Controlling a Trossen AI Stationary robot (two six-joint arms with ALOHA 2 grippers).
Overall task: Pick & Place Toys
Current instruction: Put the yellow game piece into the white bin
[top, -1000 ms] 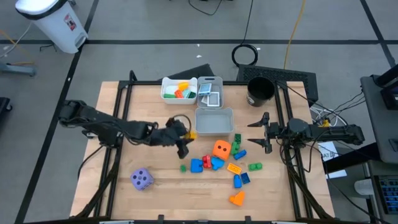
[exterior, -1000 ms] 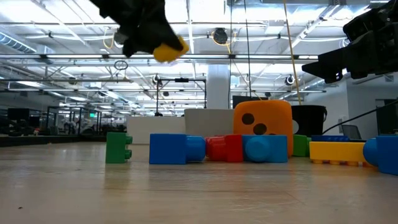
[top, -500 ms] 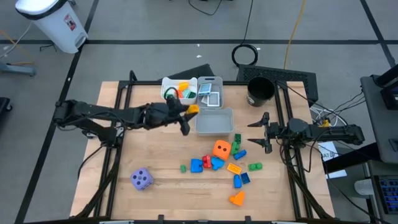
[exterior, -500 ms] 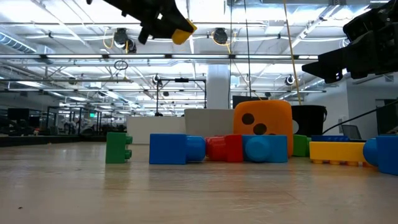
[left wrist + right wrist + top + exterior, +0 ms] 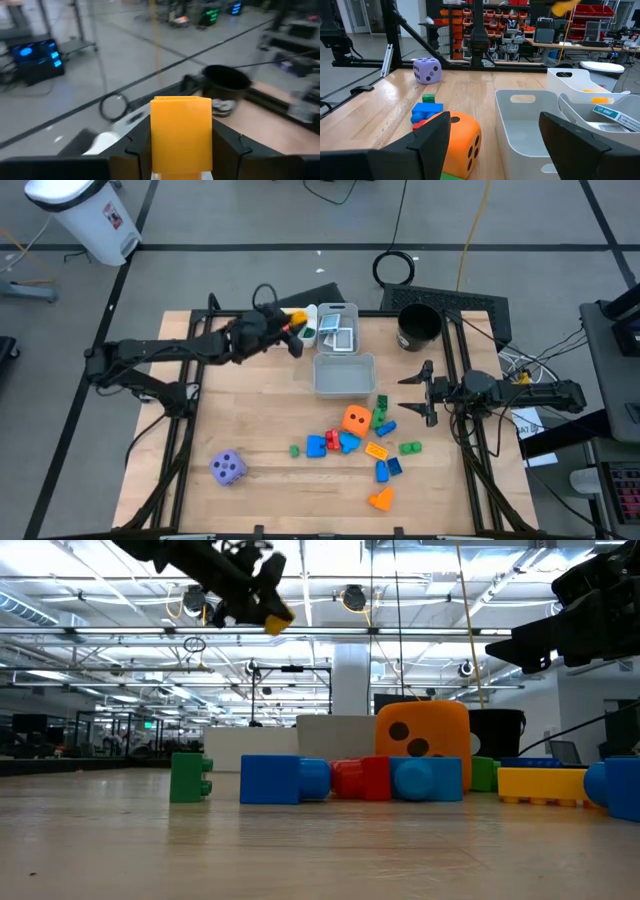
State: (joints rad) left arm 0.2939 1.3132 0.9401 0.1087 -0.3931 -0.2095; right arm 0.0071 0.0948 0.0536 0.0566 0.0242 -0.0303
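High view: left gripper (image 5: 291,332) pinches a yellow block (image 5: 297,319) above the white bin of blocks (image 5: 272,313) | step: placing | next: centre over bin, release | right gripper (image 5: 424,391) waits at table's right edge, fingers spread, holding nothing | other toys lie mid-table.

Two dark jointed arms (black cables), two-finger claws.

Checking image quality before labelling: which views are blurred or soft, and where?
Left wrist view: room, black cup and table smeared by motion; the yellow block in the left gripper stays fairly sharp. Low view: blocks and orange die crisp, ceiling lights glare. Right wrist view: right gripper soft up close. High view: evenly lit, sharp.
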